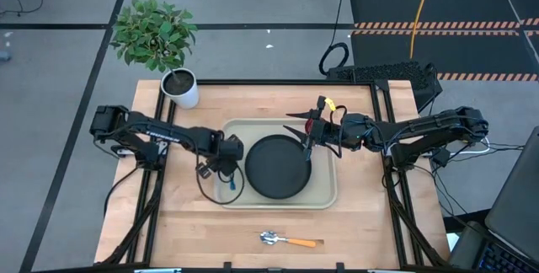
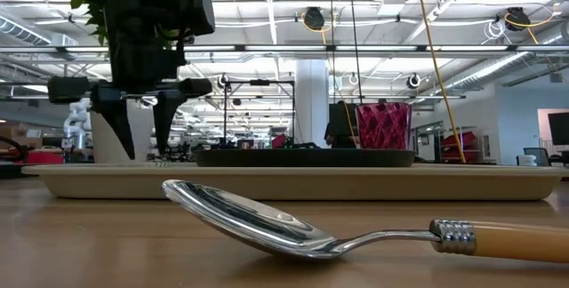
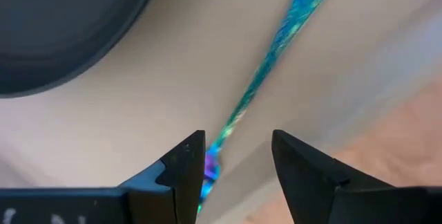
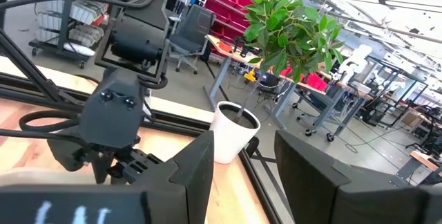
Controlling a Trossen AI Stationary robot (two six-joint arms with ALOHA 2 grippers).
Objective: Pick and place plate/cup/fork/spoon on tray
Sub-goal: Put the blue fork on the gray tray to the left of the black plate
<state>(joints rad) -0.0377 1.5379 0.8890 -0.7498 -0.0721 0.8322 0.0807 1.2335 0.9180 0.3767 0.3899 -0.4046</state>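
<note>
The beige tray [image 1: 324,190] lies mid-table with the black plate [image 1: 276,166] on it. The blue-handled fork [image 3: 276,44] lies on the tray floor left of the plate, and it also shows in the high view [image 1: 229,186]. My left gripper [image 3: 238,144] hangs open just above the fork's handle, fingers pointing down, as the low view [image 2: 142,146] shows too. The red cup [image 2: 384,126] stands upright at the tray's far right part. My right gripper [image 1: 301,136] is open above the cup and holds nothing [image 4: 242,141]. The orange-handled spoon [image 1: 286,240] lies on the table near the front edge.
A white pot with a green plant [image 1: 181,88] stands at the table's far left corner. The spoon [image 2: 293,226] lies close to the table's near edge, with bare wood around it. Cables hang around my left wrist over the tray's left end.
</note>
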